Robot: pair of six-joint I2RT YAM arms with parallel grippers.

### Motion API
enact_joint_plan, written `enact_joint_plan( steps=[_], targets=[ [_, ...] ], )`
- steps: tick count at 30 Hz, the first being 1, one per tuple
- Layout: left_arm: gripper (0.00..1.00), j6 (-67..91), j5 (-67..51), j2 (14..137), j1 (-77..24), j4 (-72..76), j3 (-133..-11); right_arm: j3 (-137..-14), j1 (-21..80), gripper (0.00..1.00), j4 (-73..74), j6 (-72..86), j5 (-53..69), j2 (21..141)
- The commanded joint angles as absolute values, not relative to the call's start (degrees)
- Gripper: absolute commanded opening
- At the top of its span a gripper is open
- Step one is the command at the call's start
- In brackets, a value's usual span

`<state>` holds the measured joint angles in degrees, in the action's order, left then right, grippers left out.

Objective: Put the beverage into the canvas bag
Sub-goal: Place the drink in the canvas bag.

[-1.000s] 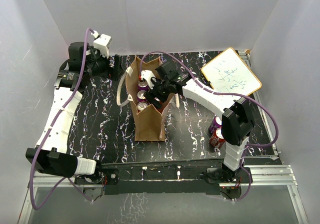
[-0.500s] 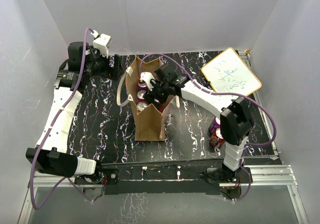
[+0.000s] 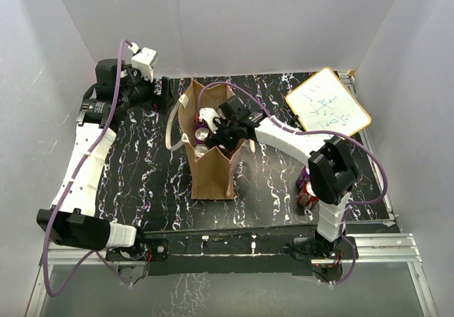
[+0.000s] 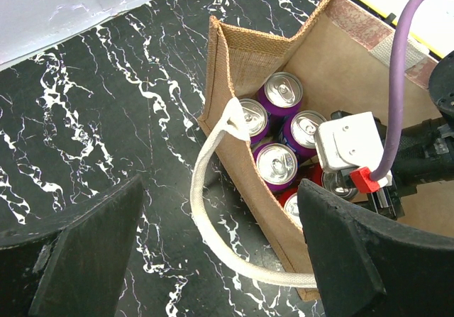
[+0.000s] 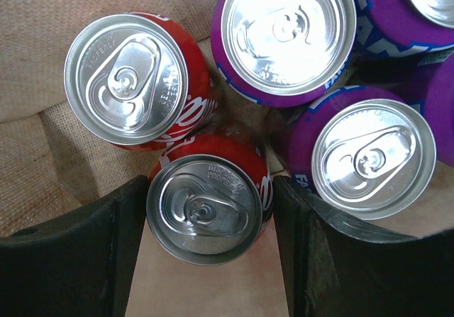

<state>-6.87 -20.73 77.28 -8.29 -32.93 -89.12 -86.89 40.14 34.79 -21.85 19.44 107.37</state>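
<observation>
starting far left: spotted the left gripper (image 3: 160,96) up near the back wall, over the black white-veined marble-look table (image 3: 142,161), near the bag's left side but apart from it. saw its two black fingers (image 4: 92,253) spread wide apart in its own wrist view, with the bag's open top showing below between them.

moving right, found the tall brown kraft-coloured canvas bag (image 3: 209,171) standing upright mid-table, one cream loop handle (image 3: 170,129) hanging out over its left side. made out a cluster of purple soda cans (image 4: 284,93) standing inside, silver tops up.

then saw the right gripper (image 3: 215,129) down inside the bag's mouth. from its wrist view, caught the black fingers (image 5: 71,260) pressed against both sides of a red soda can with a silver pull-tab top (image 5: 206,214), so pinching it, upright and inside the bag. noticed a second red can (image 5: 128,83) touching it, up against the woven wall.

further right on the table, made out a couple more cans (image 3: 306,186) standing just beside the right arm, partly hidden. finally, at the far right back corner, saw a white yellow-edged whiteboard (image 3: 328,108) with scribbles too small to read.
</observation>
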Motion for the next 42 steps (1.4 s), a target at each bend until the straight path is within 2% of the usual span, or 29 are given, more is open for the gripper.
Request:
enact_joint_plan(
  steps=[1,20,32,42],
  targets=[
    [0.87,-6.04,-22.79,75.77,-7.35,-31.53,-89.23,-86.31,39.79,0.21,28.24,-22.48,17.80,108.73],
    [0.87,-6.58,-23.60,74.81,-6.69,-30.62,-88.61,-88.14,39.77,0.72,28.22,-20.03,18.34,108.19],
    [0.87,-6.85,-23.82,74.45,-6.24,-30.63,-88.55,-91.48,40.25,0.91,29.73,-18.46,18.81,106.61],
    [0.88,-6.16,-23.74,74.19,-5.76,-30.93,-89.10,-94.97,40.25,0.98,32.82,-17.82,19.92,104.02]
  ],
)
